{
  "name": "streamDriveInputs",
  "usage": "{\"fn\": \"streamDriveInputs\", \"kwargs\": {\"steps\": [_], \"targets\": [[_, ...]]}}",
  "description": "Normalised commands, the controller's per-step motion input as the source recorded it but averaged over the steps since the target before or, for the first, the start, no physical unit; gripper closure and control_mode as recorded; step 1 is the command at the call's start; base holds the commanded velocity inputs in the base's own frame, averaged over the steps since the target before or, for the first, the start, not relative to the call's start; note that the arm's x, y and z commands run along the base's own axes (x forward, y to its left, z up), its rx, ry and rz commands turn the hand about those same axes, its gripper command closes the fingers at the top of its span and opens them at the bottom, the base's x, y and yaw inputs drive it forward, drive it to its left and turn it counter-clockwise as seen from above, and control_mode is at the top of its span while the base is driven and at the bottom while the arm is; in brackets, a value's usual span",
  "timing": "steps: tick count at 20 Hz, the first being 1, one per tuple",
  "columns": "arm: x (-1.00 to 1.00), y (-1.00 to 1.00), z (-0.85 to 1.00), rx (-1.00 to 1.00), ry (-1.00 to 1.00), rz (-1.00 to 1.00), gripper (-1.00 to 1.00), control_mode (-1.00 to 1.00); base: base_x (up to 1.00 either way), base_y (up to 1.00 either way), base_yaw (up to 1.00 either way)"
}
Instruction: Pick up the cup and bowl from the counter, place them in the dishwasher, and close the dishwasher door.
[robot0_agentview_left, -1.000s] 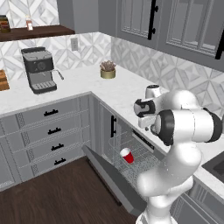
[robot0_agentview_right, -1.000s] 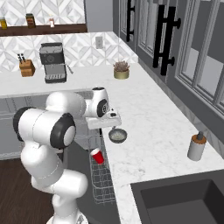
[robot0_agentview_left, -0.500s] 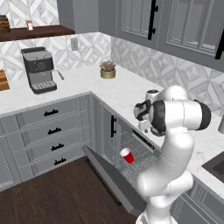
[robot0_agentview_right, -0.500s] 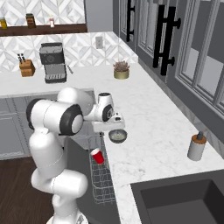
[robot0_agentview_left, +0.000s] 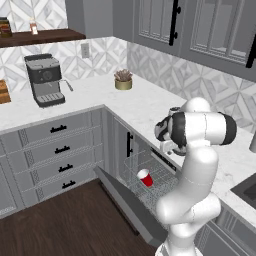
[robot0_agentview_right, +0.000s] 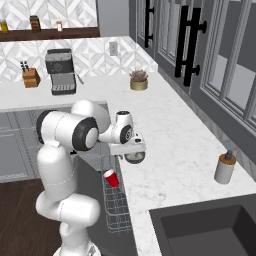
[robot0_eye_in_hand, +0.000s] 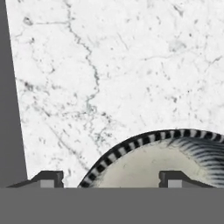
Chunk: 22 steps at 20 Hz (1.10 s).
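Broadly, the counter (robot0_agentview_right: 165, 125) runs as an L, its long arm ending at the dark sink (robot0_agentview_right: 210, 232) in the near corner. Under its front edge the dishwasher (robot0_agentview_left: 150, 172) stands open, the dishwasher door (robot0_agentview_left: 127, 202) dropped down, and the cup (robot0_agentview_left: 145, 177) lies tilted in the wire rack. At the counter's far end sit a coffee machine (robot0_agentview_right: 61, 71) and a plant pot (robot0_agentview_right: 139, 81) near the back edge; a soap dispenser (robot0_agentview_right: 224, 169) stands by the back edge near the sink. The bowl (robot0_agentview_right: 134, 157) rests at the counter's front edge above the rack. The gripper (robot0_eye_in_hand: 110, 179) hangs low over it, jaws apart, one fingertip (robot0_eye_in_hand: 175, 178) over the bowl's inside, the other outside its rim; whether they touch it I cannot tell
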Motion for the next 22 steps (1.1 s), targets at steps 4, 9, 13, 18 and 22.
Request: {"fn": "streamDriveInputs", "kwargs": {"steps": [4, 9, 13, 18, 22], "targets": [[-0.08, 0.00, -0.08, 0.00, -0.01, 0.00, 1.00, -1.00, 0.00, 0.00, 0.00], [-0.22, 0.12, 0.00, 0.00, -0.03, 0.00, 1.00, -1.00, 0.00, 0.00, 0.00], [-0.89, 0.64, 0.27, 0.00, -0.15, 0.00, 1.00, -1.00, 0.00, 0.00, 0.00], [-0.97, 0.61, 0.38, 0.00, -0.05, 0.00, 1.00, -1.00, 0.00, 0.00, 0.00], [-0.52, 0.93, 0.08, 0.00, 0.14, 0.07, 1.00, -1.00, 0.00, 0.00, 0.00]]}}
